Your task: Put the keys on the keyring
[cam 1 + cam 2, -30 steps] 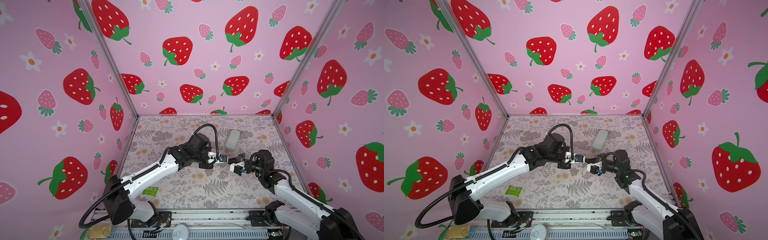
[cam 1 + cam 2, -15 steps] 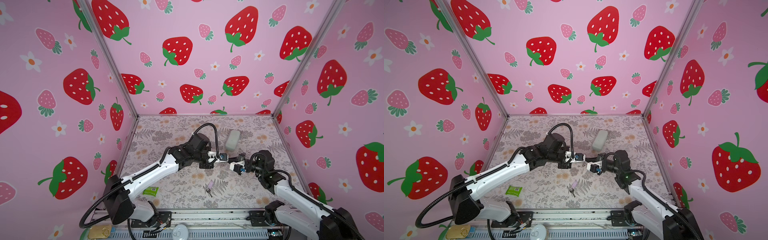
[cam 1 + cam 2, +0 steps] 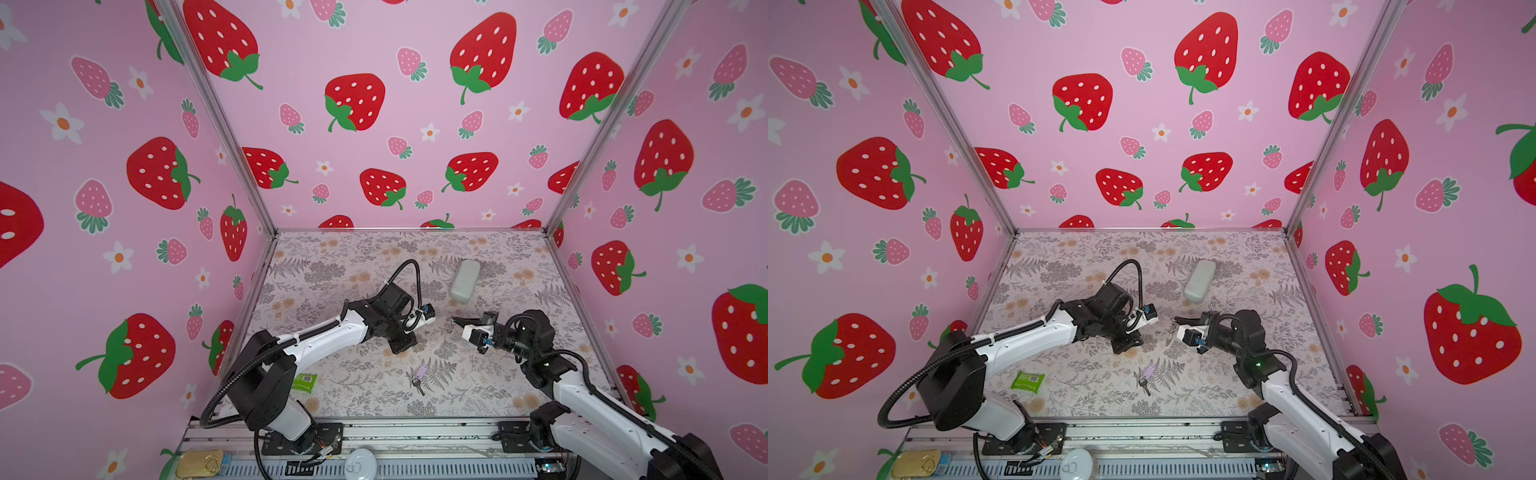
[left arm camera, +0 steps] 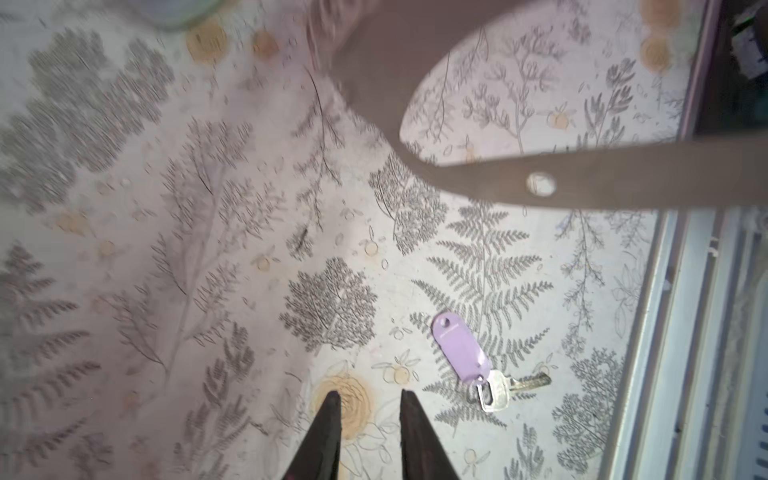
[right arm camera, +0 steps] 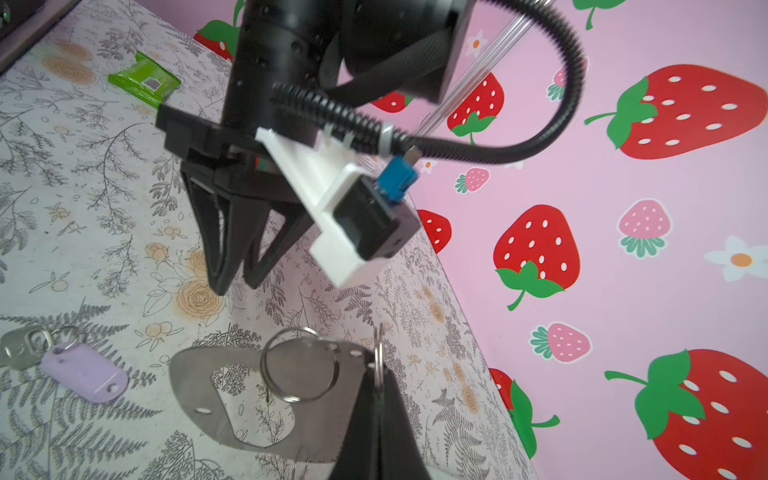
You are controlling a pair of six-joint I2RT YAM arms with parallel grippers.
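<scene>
Near the keys on the mat, my right gripper clamps the keyring while my left gripper hangs slightly parted, empty.

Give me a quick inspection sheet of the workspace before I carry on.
Surface: floral mat, flat, no spills seen.
Job's things: keys lie loose on the mat, front centre, off the keyring; keyring held above the mat.
Clutter: green packet front left; pale case at the back; tin and round lid on the front rail.
Grippers: left gripper slightly open, empty; right gripper shut on the keyring's edge.
Cables: black hose loops above the left wrist, clear of the keys.
Surroundings: pink strawberry walls on three sides.
</scene>
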